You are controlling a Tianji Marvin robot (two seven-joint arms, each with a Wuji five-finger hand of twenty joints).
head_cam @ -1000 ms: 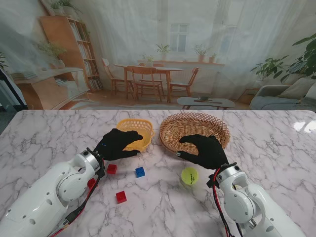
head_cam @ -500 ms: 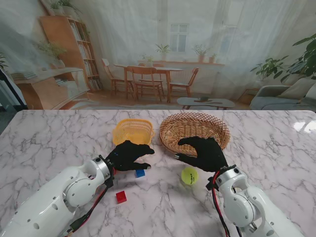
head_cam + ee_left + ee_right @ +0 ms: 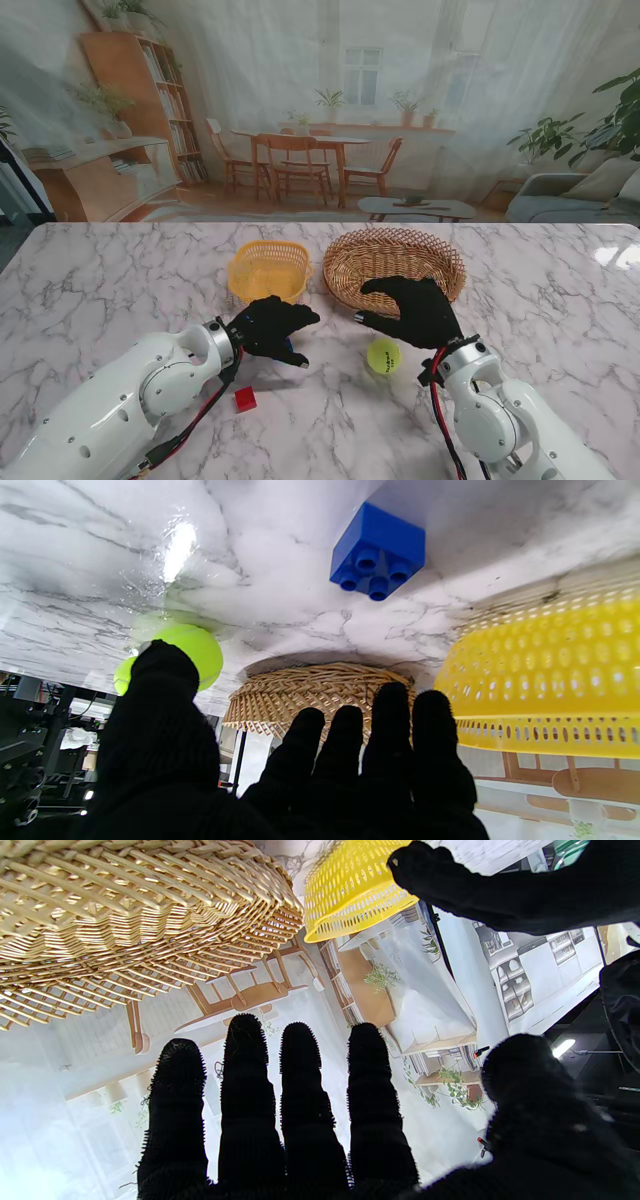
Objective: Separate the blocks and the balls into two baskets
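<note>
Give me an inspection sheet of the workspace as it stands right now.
Surface: marble table, glossy.
Job's things: yellow basket left of wicker basket; contents not visible. Blue block on the table under the left hand. Red block nearer to me. Ball by the right hand.
Clutter: nothing seen.
Hands: left hand open, fingers spread over the blue block; right hand open, empty.
Cables: red and black wires along the right forearm.
Surroundings: printed room backdrop.
</note>
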